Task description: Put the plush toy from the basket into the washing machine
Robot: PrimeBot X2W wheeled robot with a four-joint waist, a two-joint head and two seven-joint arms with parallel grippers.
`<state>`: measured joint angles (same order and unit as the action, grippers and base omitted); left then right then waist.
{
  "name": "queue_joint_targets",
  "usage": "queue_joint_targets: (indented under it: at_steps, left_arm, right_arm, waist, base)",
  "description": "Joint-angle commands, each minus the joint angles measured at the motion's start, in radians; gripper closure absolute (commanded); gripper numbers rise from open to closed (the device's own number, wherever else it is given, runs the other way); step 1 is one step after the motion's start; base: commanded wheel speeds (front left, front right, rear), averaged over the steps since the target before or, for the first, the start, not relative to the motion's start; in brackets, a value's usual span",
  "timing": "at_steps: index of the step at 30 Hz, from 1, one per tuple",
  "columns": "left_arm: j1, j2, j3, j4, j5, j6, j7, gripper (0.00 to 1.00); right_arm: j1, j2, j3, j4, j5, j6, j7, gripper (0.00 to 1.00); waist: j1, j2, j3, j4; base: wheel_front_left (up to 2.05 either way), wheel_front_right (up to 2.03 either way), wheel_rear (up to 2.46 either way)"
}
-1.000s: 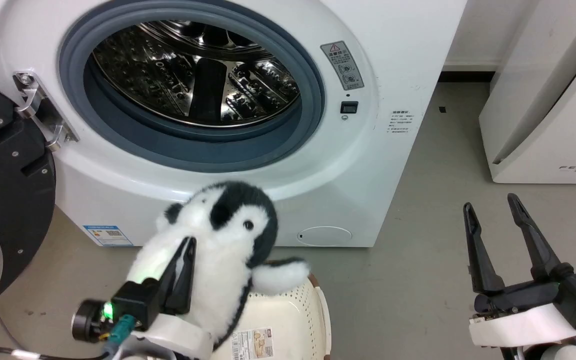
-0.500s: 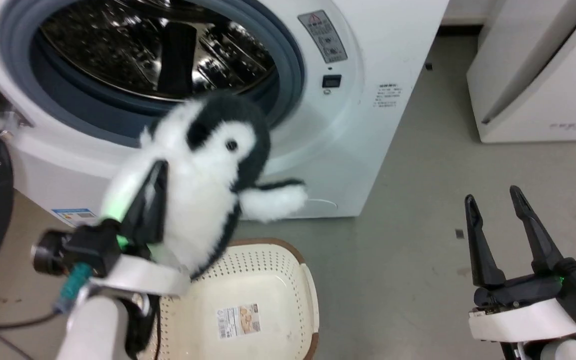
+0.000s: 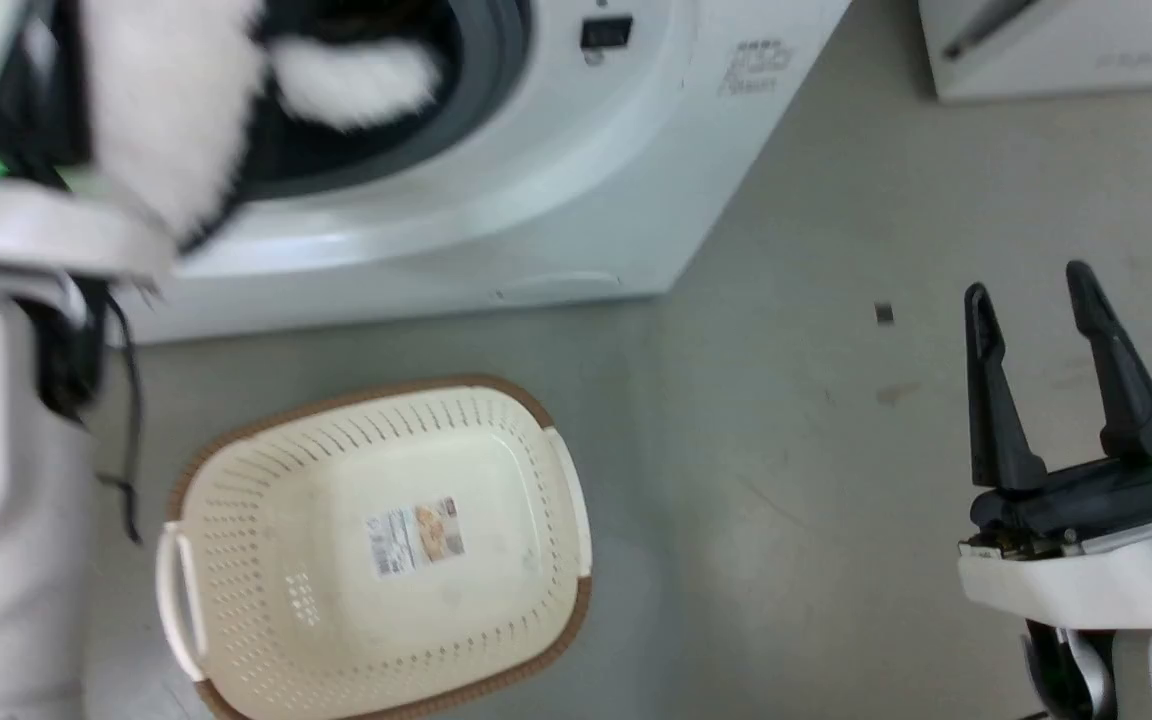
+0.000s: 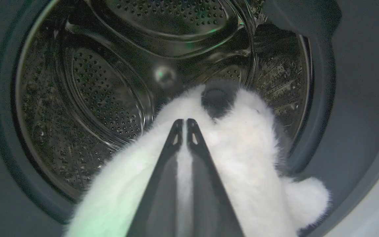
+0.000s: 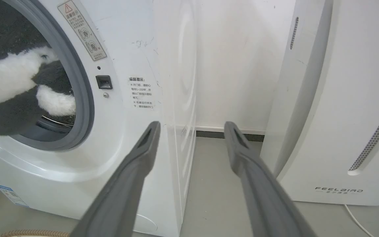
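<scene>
In the head view, the basket (image 3: pixel 266 470) is lying on the grey floor (image 3: pixel 786 450) just before the robot, and the label sticker (image 3: pixel 414 538) is showing on its bottom. Its brown rim is standing near the lower front edge of the washing machine (image 3: pixel 536 180) but apart from it. A wide stretch of floor is lying between the basket and the right gripper (image 3: pixel 1028 280), which is hovering low at the right with its jaws apart and nothing between them.

In the right wrist view, the right gripper (image 5: pixel 192 124) is pointing at the corner of the washing machine (image 5: pixel 127 49), where a narrow gap of floor is running back to the wall beside the FEELBIRD appliance (image 5: pixel 341 115).

Farther on, the left gripper (image 4: pixel 185 120) is holding the plush toy (image 4: pixel 242 138) at the porthole, with its jaws almost together and pinching the white fur. The plush toy (image 5: pixel 5 79) is crossing the grey gasket (image 5: pixel 81 82) with its head pointing into the steel drum (image 4: pixel 104 82). Its white flipper (image 5: pixel 56 102) is hanging just beside the inner edge of the gasket; I cannot tell if it is touching. To the left of the toy and above it, the drum is lying open and deep.
</scene>
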<state>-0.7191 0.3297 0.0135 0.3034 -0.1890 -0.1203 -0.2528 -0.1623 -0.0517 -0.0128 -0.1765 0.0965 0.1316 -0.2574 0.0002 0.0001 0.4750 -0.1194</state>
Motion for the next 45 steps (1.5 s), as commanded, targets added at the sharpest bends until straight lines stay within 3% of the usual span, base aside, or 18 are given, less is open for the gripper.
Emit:
queue_joint_targets:
  at_steps: [1,8,16,22,30,31,32,45]
  left_arm:
    - [-0.072,0.023,-0.001,0.029,-0.013,-0.006,0.006,1.00]
    - [-0.348,0.127,-0.041,0.196,-0.033,-0.009,0.057,1.00]
    - [-0.579,0.189,-0.147,0.386,-0.060,-0.010,0.121,1.00]
    - [-0.646,0.202,-0.272,0.500,-0.158,-0.010,0.185,1.00]
    - [-0.651,0.258,-0.467,0.544,-0.323,-0.010,0.225,1.00]
    - [-0.651,0.266,-0.483,0.550,-0.334,-0.010,0.214,0.63]
    - [-0.651,0.273,-0.494,0.560,-0.341,-0.010,0.201,0.00]
    - [-0.520,0.232,-0.591,0.630,-0.449,-0.010,0.005,0.00]
  right_arm:
    - [-0.021,0.001,-0.002,-0.012,0.010,-0.001,-0.004,0.00]
    - [-0.060,0.001,-0.006,-0.048,0.040,-0.001,-0.004,0.00]
    - [-0.083,0.001,0.011,-0.073,0.070,-0.001,-0.004,0.00]
    - [-0.092,0.001,0.006,-0.068,0.120,-0.001,-0.004,0.00]
    - [-0.099,0.001,0.012,-0.064,0.092,-0.001,-0.004,0.00]
    - [-0.101,0.001,0.013,-0.063,0.087,-0.001,-0.004,0.00]
    - [-0.102,0.001,0.014,-0.061,0.085,-0.001,-0.004,0.00]
    - [-0.087,0.001,0.019,-0.012,0.004,-0.001,-0.004,0.00]
  waist:
    - [-0.0002,-0.0001,0.101,-0.047]
    - [-0.0002,-0.0001,0.219,-0.087]
    - [-0.0002,-0.0001,0.312,-0.120]
    - [-0.0002,-0.0001,0.345,-0.132]
    - [-0.0002,-0.0001,0.338,-0.123]
    - [-0.0002,-0.0001,0.332,-0.120]
    - [-0.0002,-0.0001,0.324,-0.117]
    - [-0.0002,-0.0001,0.113,-0.045]
  base:
    - [0.00,0.00,0.00]
    - [0.00,0.00,0.00]
    - [0.00,0.00,0.00]
    - [0.00,0.00,0.00]
    - [0.00,0.00,0.00]
    - [0.00,0.00,0.00]
    - [0.00,0.00,0.00]
    - [0.00,0.00,0.00]
